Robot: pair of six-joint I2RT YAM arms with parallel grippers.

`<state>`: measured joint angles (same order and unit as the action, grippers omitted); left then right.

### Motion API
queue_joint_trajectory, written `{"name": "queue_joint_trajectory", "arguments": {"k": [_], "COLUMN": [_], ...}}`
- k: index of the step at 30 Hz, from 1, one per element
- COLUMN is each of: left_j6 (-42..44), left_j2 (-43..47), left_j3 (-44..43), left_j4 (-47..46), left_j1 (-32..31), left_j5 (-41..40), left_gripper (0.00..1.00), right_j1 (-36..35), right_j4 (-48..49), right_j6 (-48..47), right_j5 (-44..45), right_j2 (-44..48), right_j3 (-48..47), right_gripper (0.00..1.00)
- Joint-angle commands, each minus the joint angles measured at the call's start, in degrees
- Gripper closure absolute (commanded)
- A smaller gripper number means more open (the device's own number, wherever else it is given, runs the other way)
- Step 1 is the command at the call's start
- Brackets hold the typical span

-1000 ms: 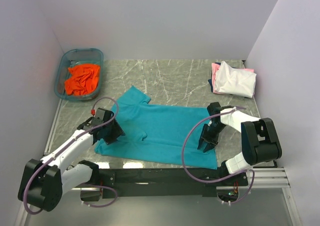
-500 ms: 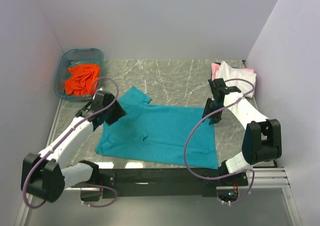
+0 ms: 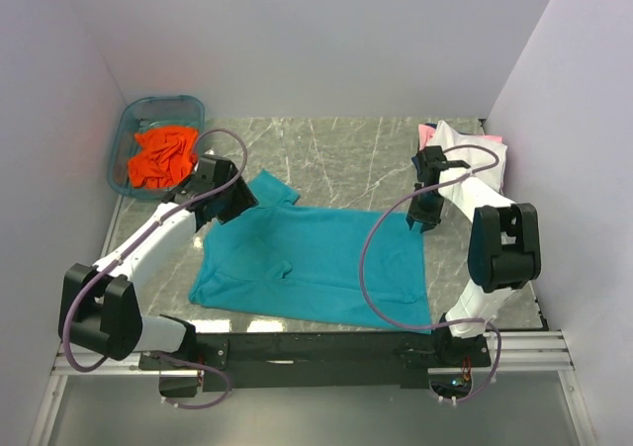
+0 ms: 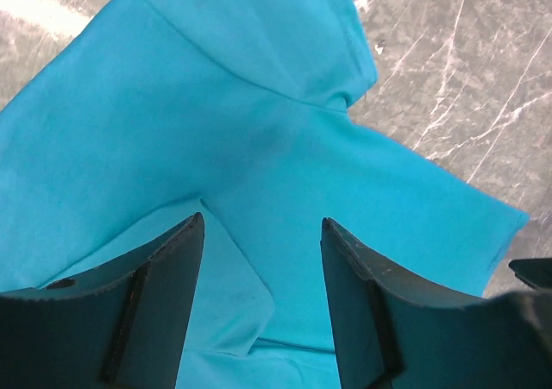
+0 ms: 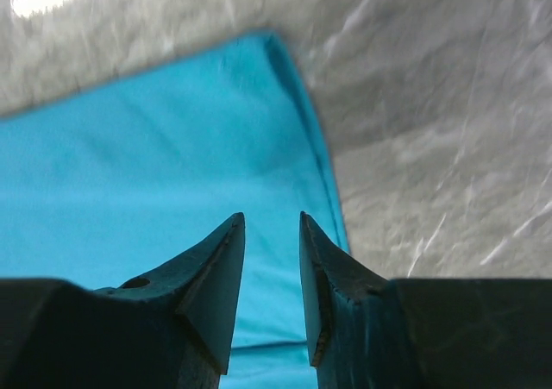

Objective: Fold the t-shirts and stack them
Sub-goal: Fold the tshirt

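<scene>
A teal t-shirt (image 3: 316,263) lies spread flat in the middle of the marble table (image 3: 346,154), one sleeve (image 3: 269,189) pointing to the far side. My left gripper (image 3: 235,202) hovers over that sleeve's shoulder. In the left wrist view it (image 4: 262,219) is open, with teal cloth (image 4: 259,104) below and nothing between the fingers (image 4: 164,277). My right gripper (image 3: 424,216) is at the shirt's far right corner. In the right wrist view it (image 5: 271,216) is open by a narrow gap above the shirt's hem (image 5: 155,165). An orange t-shirt (image 3: 163,156) lies crumpled in the tub. A folded white t-shirt (image 3: 470,159) lies on a pink one (image 3: 426,132).
The translucent blue tub (image 3: 127,149) stands at the far left corner. The folded stack sits at the far right, close behind my right arm. Lilac walls close in the table on three sides. Bare marble (image 5: 431,147) shows right of the hem.
Both arms have swung from the shirt's middle to its far edge, the left to the sleeve, the right to the far right corner. The right jaws have narrowed slightly.
</scene>
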<state>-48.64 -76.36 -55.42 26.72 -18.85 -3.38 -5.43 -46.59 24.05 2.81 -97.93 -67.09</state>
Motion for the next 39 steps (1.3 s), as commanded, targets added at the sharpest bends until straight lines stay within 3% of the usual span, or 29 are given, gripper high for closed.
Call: {"name": "queue_joint_trajectory", "arguments": {"k": [1,14,30,39], "left_j6": [2.15,2.77,1.53,4.78], "left_j2": [-0.98,-5.82,-7.05,-13.46], "left_j3": [-3.2,-7.6,-7.78,-12.16], "left_j4": [-1.58,-1.85,-2.73,-3.96], "left_j1": [-0.13,-0.04,-0.04,-0.04], "left_j5": [-1.02,-0.93,-1.63,-2.42], "left_gripper": [0.37,0.37,0.37,0.37], "right_j1": [1.74,3.5,4.9,4.9], "right_j4": [4.04,11.51,13.01,12.49], "right_j6": [-1.29,-6.21,-7.71,-7.36], "right_j5": [2.46,-1.14,-2.63,-1.76], "right_j2": [-1.73,-7.36,-11.76,-10.88], "right_j3": [-3.31,-6.56,-7.88,-6.04], "right_gripper": [0.61,0.64,0.68,0.98]}}
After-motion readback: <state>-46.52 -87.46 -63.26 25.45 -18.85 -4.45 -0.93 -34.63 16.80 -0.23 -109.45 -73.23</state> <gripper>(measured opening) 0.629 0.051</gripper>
